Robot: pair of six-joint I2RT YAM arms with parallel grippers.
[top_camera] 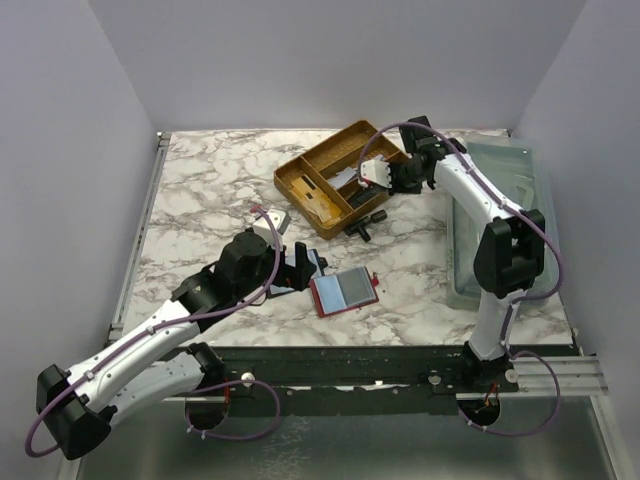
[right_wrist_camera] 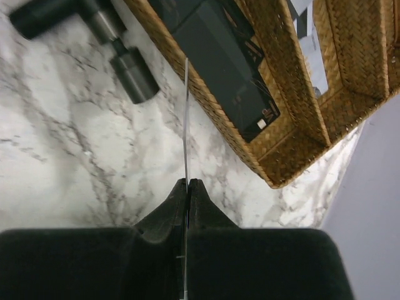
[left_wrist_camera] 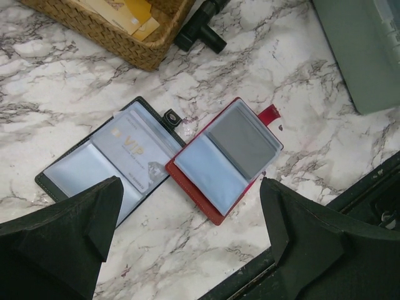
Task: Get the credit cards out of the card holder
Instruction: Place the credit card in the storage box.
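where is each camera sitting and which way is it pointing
Top external: above and behind the arm bases, looking down on the marble table; both arms show, with left gripper and right gripper.
Left wrist: on the left arm, looking down at the red card holder and black card holder; its open fingers frame the bottom.
Right wrist: on the right arm, looking down at the wicker tray edge; its fingers are shut on a card seen edge-on.
Shared: tray and black T-shaped part appear in all three.
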